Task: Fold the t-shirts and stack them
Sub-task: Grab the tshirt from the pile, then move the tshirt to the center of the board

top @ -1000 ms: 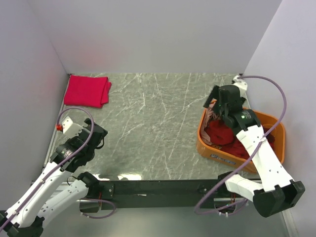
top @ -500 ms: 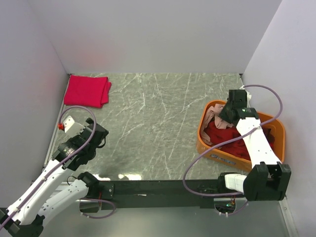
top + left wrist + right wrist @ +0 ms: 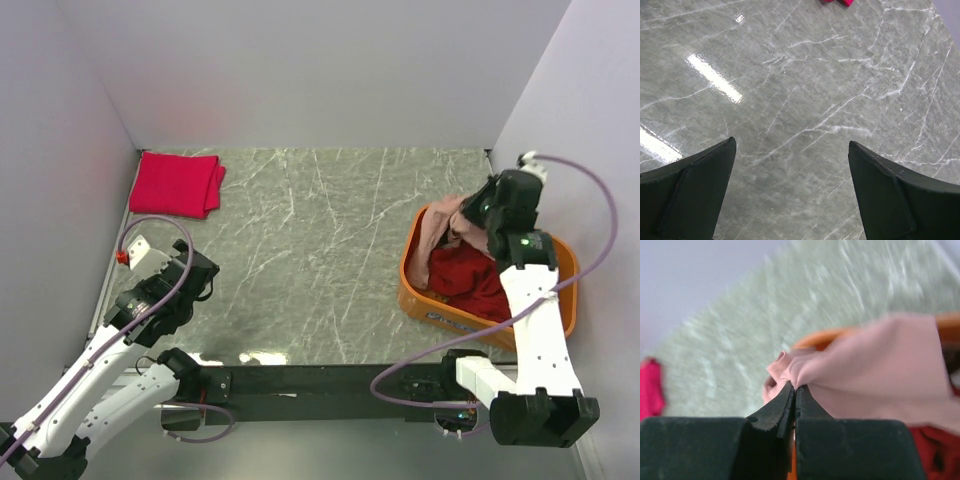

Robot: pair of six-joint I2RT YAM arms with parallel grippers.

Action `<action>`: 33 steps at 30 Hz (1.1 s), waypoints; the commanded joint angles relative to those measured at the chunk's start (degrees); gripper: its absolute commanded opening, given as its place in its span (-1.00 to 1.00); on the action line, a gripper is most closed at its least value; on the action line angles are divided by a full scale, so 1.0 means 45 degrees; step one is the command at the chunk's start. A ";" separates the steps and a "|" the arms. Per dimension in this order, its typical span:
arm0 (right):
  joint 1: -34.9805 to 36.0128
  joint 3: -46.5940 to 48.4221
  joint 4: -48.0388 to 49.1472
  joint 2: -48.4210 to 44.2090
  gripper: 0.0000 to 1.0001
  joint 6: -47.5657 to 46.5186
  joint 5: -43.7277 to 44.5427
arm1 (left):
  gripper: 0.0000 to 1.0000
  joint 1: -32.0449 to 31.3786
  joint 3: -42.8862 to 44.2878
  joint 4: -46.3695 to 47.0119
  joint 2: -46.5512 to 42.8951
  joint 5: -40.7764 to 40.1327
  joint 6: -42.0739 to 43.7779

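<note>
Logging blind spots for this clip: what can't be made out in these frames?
- Top external: how many dark red t-shirts fill the orange plastic tub; the dusty-pink cloth t-shirt and right arm cover part.
- Right wrist: blur; no print legible on that shirt, pinched in the right gripper.
- Left wrist: the bright crimson-pink folded t-shirt is cut off by the top edge.

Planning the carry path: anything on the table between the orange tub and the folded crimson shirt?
Nothing. The top view shows only bare grey tabletop between the tub and the folded shirt.
</note>
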 commanded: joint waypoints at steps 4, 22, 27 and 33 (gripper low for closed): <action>-0.0080 0.4584 0.0573 -0.0345 -1.00 -0.0565 -0.0682 | 0.99 -0.0053 0.0144 -0.0149 -0.0093 -0.0272 -0.0051; 0.5306 1.5177 0.0104 0.5219 -1.00 -0.1736 -0.4880 | 0.99 -0.0189 -0.0012 -0.0227 -0.0719 -0.0429 -0.0343; 0.7983 1.6564 0.0863 0.7251 -1.00 -0.1483 -0.5603 | 0.99 -0.0248 0.0027 -0.0423 -0.0875 -0.0507 -0.0618; 0.9995 1.7526 0.2015 0.8893 -1.00 -0.1075 -0.6248 | 0.99 -0.0267 0.0106 -0.1026 -0.1167 -0.0799 -0.1241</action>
